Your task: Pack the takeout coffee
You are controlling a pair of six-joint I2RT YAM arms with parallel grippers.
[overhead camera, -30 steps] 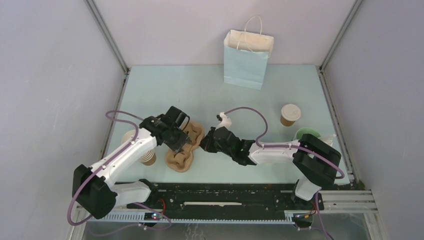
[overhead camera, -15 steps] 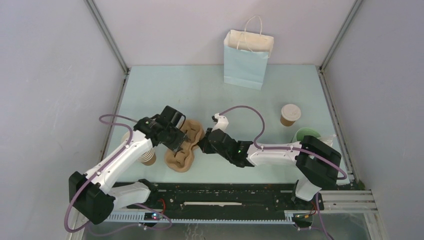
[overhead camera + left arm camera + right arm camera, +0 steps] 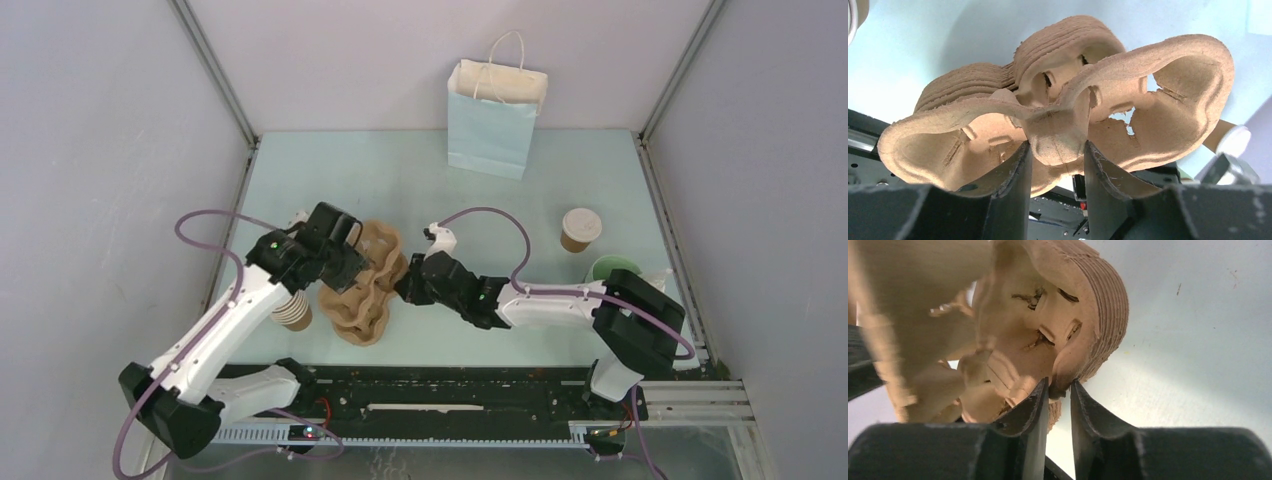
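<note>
The takeout coffee (image 3: 580,229), a small brown cup with a pale lid, stands alone at the right, away from both grippers. My left gripper (image 3: 335,265) (image 3: 1057,145) is shut on the centre post of a brown pulp carrier (image 3: 377,250) (image 3: 1168,75), which hangs tilted above the stack of carriers (image 3: 362,318) (image 3: 1068,32). My right gripper (image 3: 405,285) (image 3: 1059,382) sits at the stack's right rim (image 3: 1103,295). Its jaws are open a narrow gap, with the rim's edge between the tips.
A pale blue paper bag (image 3: 497,118) stands at the back. Nested brown cups (image 3: 295,315) sit left of the stack, under my left arm. A pale green cup (image 3: 610,268) with white sticks stands by the right arm. A black rail (image 3: 440,390) runs along the near edge.
My left gripper has lifted the top carrier off the stack, up and to the left, tilting it. The right jaws have eased apart on the stack's rim.
</note>
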